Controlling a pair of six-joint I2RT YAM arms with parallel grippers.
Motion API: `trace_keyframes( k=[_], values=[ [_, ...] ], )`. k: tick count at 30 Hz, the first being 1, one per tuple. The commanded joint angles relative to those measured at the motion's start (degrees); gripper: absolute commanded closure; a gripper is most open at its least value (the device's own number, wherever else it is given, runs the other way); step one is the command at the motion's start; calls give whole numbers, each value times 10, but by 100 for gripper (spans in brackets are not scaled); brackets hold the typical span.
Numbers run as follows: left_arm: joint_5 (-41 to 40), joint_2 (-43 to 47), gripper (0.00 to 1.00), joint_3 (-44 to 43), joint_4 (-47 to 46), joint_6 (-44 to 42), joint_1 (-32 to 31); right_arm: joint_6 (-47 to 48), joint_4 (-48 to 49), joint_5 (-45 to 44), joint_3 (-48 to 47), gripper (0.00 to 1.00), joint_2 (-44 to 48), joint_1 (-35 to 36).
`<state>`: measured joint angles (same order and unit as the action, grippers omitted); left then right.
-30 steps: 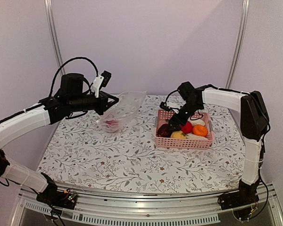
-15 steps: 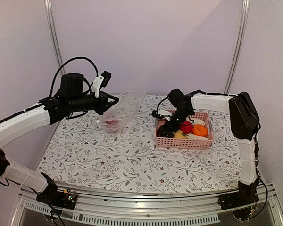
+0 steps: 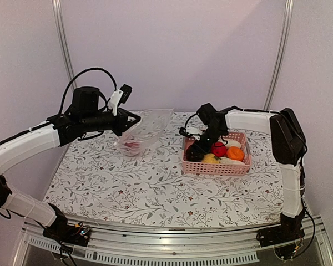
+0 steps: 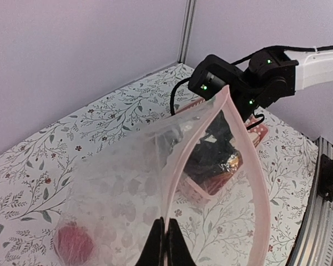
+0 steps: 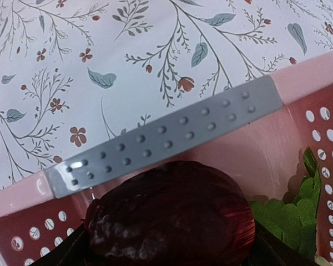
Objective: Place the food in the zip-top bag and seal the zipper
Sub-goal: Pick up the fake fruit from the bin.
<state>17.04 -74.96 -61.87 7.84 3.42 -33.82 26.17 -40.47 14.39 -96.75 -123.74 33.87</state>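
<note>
Between the clenched black fingertips of my left gripper [image 4: 164, 244] I hold the near lip of the clear, crinkly plastic zip-top bag [image 4: 116, 188], pinched right on its narrow whitish-pink zipper strip [image 4: 250, 160]. From that pinch the strip splits into two arcs running up and away from the fingers, so the mouth gapes open. Low and to the left of the fingers, a round red toy fruit [image 4: 74, 245] lies inside the bag against the film. Farther out, past the mouth, the right arm [image 4: 277, 66] bends down over the pink perforated plastic basket [image 4: 202, 188], which I see blurred through the plastic.

On the other side, my right gripper [image 3: 198, 150] is down inside that basket, at the end nearest the bag. Directly in front of its camera sits a dark maroon wrinkled toy piece [image 5: 172, 216], lying between the fingers. Just past it, the grey dimpled handle strip [image 5: 166, 136] lies along the basket's wall. The jaws stand wide about the maroon piece, but I cannot tell whether they grip it. To its right a green leafy piece [image 5: 291, 213] shows. Beyond the strip, outside the wall, lies the floral tablecloth [image 5: 127, 55]. From overhead, a red ball [image 3: 219, 148], an orange piece [image 3: 235, 153], a yellow piece [image 3: 210, 158] and white oblongs [image 3: 231, 143] lie in the basket to the gripper's right.
</note>
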Motion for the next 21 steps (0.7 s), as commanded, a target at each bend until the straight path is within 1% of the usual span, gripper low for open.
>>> trace_keyframes(
  k=[1,4,7,13,18,21],
  values=[
    [0,-13,100,6,0,-8,7,10,6,23,25,38,86,1],
    [-5,-18,100,4,1,-9,5,16,0,29,35,39,129,1],
    [-21,-26,100,-13,17,-9,-7,23,-16,54,23,39,174,1],
    [-66,-57,100,-72,71,-16,-40,23,-44,159,-17,40,246,10],
    [-104,-87,100,-114,103,17,-63,60,-56,207,-53,40,291,31],
    [-114,-99,100,-135,109,47,-75,55,-53,239,-84,40,298,36]
  ],
)
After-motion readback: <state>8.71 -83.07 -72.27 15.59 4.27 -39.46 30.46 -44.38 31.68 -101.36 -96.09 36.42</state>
